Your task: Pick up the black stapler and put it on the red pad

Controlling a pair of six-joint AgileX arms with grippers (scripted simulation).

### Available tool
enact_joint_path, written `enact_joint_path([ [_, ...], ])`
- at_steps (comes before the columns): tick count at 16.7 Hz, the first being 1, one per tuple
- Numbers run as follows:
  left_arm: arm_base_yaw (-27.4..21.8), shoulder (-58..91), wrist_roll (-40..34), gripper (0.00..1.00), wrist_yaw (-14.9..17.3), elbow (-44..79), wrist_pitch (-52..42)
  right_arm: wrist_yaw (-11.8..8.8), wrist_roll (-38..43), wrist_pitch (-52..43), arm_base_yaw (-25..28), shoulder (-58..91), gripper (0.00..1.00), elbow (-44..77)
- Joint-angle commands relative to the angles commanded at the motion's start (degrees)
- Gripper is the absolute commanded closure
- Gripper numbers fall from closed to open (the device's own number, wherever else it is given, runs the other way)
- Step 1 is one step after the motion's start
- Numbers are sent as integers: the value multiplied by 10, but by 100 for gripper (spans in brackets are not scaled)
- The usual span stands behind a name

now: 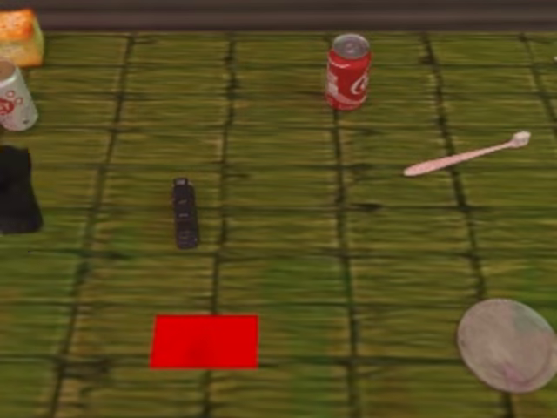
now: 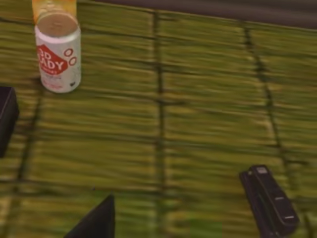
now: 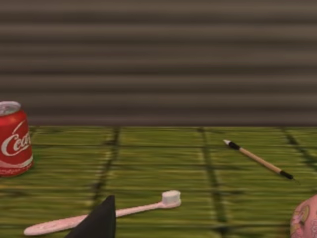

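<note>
One left tool (image 1: 16, 190) at table's left edge, spread, empty, black stapler (image 1: 184, 213) apart

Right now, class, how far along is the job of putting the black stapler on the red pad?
Nothing looks done: the black stapler lies on the mat, apart from the red pad, which is bare. In hand: the left tool sits at the table's left edge, beside the stapler but not touching it. Left to do: reach, grasp, lift, and set it on the pad. The right arm is outside the top view.
</note>
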Motion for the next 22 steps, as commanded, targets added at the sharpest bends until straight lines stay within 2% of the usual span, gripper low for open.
enact_joint_path([
  [7, -69, 474, -97, 0, -3, 390, -274, 0, 0, 0, 0, 0, 0, 0],
  [12, -111, 730, -158, 0, -4, 618, -430, 0, 0, 0, 0, 0, 0, 0],
  [17, -136, 874, -196, 0, -3, 772, -518, 0, 0, 0, 0, 0, 0, 0],
  [22, -141, 902, -203, 0, -3, 801, -533, 0, 0, 0, 0, 0, 0, 0],
])
